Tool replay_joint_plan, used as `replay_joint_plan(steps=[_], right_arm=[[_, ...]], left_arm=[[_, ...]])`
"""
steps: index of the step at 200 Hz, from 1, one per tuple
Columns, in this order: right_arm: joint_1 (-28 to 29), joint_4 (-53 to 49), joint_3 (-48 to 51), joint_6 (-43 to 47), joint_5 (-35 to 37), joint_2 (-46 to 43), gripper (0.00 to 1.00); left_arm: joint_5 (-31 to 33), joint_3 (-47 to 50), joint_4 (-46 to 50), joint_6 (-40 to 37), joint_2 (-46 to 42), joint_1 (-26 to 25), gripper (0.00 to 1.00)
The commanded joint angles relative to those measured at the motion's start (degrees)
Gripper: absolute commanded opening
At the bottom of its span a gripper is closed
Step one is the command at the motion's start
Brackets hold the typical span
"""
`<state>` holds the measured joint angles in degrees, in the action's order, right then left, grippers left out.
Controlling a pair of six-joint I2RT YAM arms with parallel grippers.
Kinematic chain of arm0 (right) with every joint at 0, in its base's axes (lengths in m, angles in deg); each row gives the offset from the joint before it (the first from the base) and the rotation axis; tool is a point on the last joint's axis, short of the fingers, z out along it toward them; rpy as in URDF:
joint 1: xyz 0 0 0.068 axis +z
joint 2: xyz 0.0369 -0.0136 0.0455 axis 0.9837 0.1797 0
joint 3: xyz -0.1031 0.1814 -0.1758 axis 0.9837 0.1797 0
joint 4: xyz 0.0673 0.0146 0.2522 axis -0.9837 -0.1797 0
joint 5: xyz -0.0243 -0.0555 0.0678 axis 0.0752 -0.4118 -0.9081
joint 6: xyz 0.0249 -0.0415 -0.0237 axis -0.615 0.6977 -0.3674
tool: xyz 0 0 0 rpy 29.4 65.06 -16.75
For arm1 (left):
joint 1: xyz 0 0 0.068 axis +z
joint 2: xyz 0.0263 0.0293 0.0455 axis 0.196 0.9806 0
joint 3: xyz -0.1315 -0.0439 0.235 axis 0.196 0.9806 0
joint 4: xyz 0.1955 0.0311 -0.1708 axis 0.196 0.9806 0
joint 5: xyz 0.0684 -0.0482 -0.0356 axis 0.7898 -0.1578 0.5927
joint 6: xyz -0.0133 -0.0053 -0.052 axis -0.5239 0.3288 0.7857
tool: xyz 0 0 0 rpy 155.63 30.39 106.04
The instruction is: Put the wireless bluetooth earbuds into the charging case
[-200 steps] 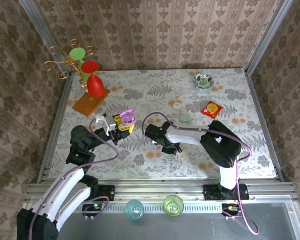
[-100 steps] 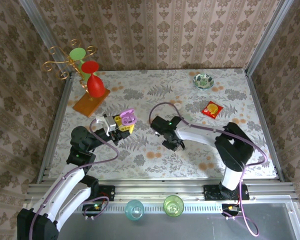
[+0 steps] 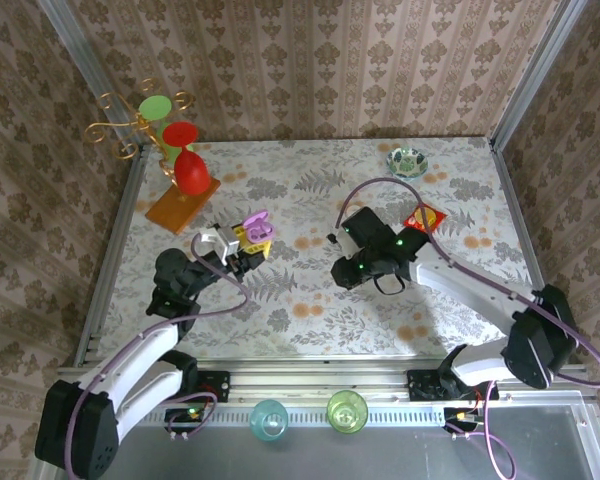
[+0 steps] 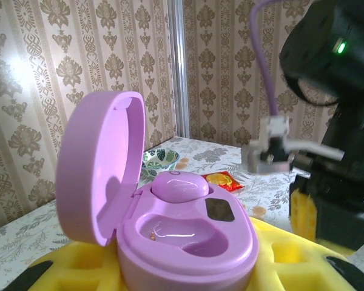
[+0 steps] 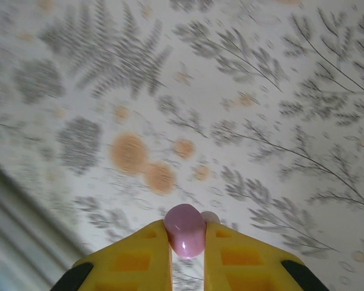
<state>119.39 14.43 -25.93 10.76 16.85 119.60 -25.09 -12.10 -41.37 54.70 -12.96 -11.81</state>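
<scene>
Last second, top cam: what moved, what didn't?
Right arm swung right and farther from the bases, toward the red packet; its fingers pinch a lilac earbud. Left fingers kept the open lilac case, barely shifted. Red goblet and bowl unmoved.

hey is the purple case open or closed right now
Open: the charging case has its lid swung up, with one earbud seated and the nearer slot empty.

The flowered table (image 5: 230,91) is blurred in the right wrist view, where the lower half of the lilac earbud (image 5: 184,229) is in plain view between the yellow fingers (image 5: 139,257) of the right tool (image 5: 187,235), themselves cut off by the bottom edge; in the left wrist view that edge cuts off the base of the charging case (image 4: 188,236) and the left tool (image 4: 182,264).
</scene>
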Motion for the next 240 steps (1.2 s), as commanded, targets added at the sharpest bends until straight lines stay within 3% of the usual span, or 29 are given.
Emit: replay_joint_plan(steps=[1, 36, 116, 240], right_arm=[[-0.1, 3.0, -3.1, -5.1, -9.1, -2.5, 0.15], [0.9, 8.9, -7.1, -9.6, -14.6, -3.2, 0.15], [5.9, 11.8, -19.6, -11.7, -14.2, 5.1, 0.15], [7.1, 13.9, -22.3, -13.0, -9.6, 9.6, 0.15]], left_arm=[[2.4, 0.9, -6.6, -2.3, 1.5, -0.9, 0.23], [2.6, 1.0, -8.5, -4.9, 4.5, -2.5, 0.23], [3.4, 0.2, -11.0, -7.7, 9.9, -6.2, 0.23], [3.4, 0.8, -13.3, -7.7, 12.0, -6.9, 0.22]])
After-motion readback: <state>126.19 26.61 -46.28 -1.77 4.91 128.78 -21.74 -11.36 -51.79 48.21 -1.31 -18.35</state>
